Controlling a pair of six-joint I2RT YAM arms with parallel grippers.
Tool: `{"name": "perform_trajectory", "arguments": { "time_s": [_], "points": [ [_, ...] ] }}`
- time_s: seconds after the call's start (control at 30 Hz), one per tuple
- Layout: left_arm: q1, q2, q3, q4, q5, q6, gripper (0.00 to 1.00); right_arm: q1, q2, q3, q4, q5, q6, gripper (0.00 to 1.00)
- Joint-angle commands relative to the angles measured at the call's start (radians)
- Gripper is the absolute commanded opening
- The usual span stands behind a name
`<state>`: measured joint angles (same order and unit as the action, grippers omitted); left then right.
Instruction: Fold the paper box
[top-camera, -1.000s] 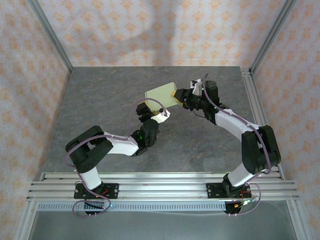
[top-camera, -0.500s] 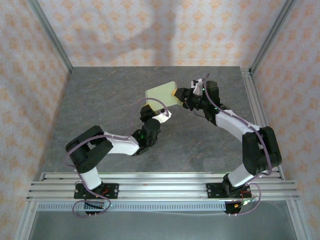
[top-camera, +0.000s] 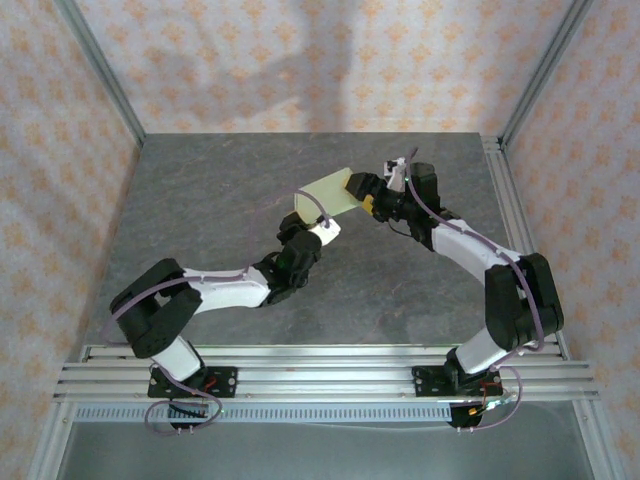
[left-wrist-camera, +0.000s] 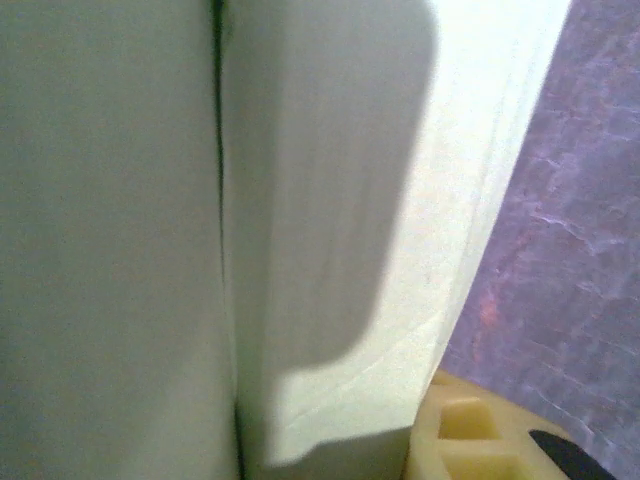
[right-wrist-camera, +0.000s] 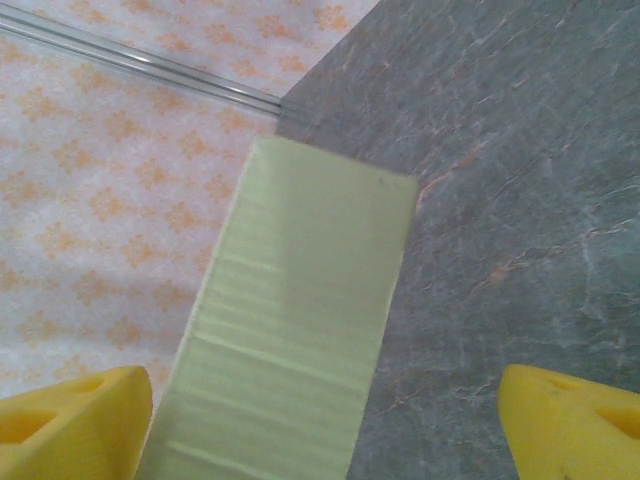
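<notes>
Obs.: the pale light-green, thin-card, flat rectangular paper box (top-camera: 328, 190) is raised off the grey stone-patterned surface (top-camera: 220, 220), over its middle and towards the far side, tilted between the two arms.

Left hand (top-camera: 316, 222): comes up from below at the near lower edge of the box. In the left wrist view the card sits right against the camera, and one yellow finger pad (left-wrist-camera: 470, 440) lies against its edge. Since the box is in the air and the other hand is not gripping it, I judge the left hand is clamped narrowly on the card and carries it alone.

Right hand (top-camera: 360, 194): spread wide at the right end of the box. In the right wrist view its yellow fingers (right-wrist-camera: 70, 420) stand either side of the card. The one on the right of that view is well apart from it. The other is just beside the long edge; contact cannot be told.

Why held so (judgement): raised and tilted, the edges and flaps are open to the free hand, which could re-grip or press a flap without the surface in the way.

Container: the box is the only one. It looks flattened. A dark seam (left-wrist-camera: 225, 250) runs between two panels in the left wrist view. No opening faces any camera, so its contents cannot be told. Folding looks partway done.
</notes>
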<state>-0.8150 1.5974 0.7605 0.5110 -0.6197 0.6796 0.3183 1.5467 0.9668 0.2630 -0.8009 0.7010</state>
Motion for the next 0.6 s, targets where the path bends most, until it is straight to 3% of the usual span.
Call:
{"name": "perform_trajectory", "arguments": {
  "time_s": [0.0,0.2,0.37,0.57],
  "points": [
    [0.033,-0.074,0.043,-0.246,0.127,-0.181,0.23,-0.025,-0.045,0.02,-0.044,0.073,-0.083,0.89],
    [0.097,-0.103,0.121,-0.571,0.387,-0.28,0.23,-0.069,-0.079,0.017,-0.084,0.131,-0.16,0.89],
    [0.167,-0.077,0.21,-0.796,0.639,-0.305,0.23,-0.072,-0.096,0.055,-0.203,0.184,-0.315,0.89],
    [0.198,-0.021,0.314,-1.0,0.78,-0.277,0.23,-0.073,-0.152,0.085,-0.33,0.196,-0.558,0.9]
  ]
}}
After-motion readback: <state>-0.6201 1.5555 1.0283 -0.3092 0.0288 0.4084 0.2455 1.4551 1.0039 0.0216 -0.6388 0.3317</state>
